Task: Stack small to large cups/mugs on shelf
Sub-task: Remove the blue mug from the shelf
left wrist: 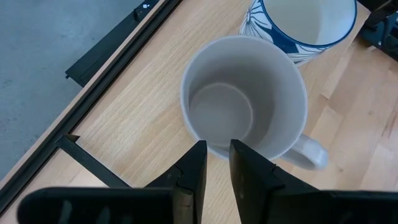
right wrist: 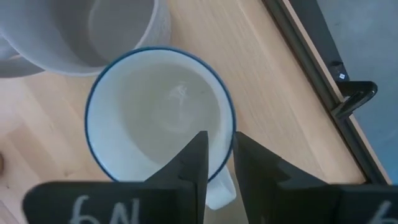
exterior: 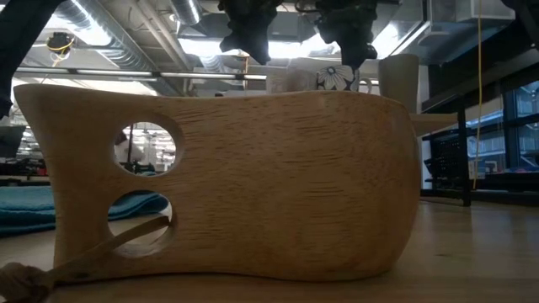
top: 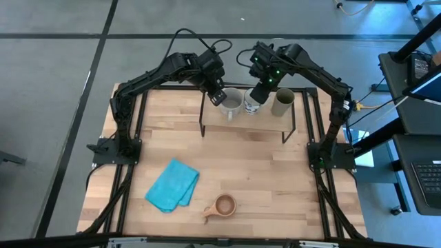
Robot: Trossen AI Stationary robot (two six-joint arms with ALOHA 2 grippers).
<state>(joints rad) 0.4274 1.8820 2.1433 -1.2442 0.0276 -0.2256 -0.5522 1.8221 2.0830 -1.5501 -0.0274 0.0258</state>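
Above the shelf (top: 248,122): both claws hang over the mugs standing on its top board.
Left claw (left wrist: 216,163): fingers drawn narrow, straddling the near rim of the grey mug (left wrist: 245,102), seemingly pinching its wall.
Right claw (right wrist: 217,157): equally narrow, fingers either side of the blue-edged rim of the white mug (right wrist: 158,115).
Neighbours: grey and white mugs stand just beside each other; the olive-green tumbler (top: 282,102) is next along the board.
Still on the desk (top: 275,179): the wooden cup (top: 223,205), near the blue cloth (top: 172,184).
Risk: a thin rim pinch may let a mug swing or slip; lifting either could knock its close neighbour off the shelf.
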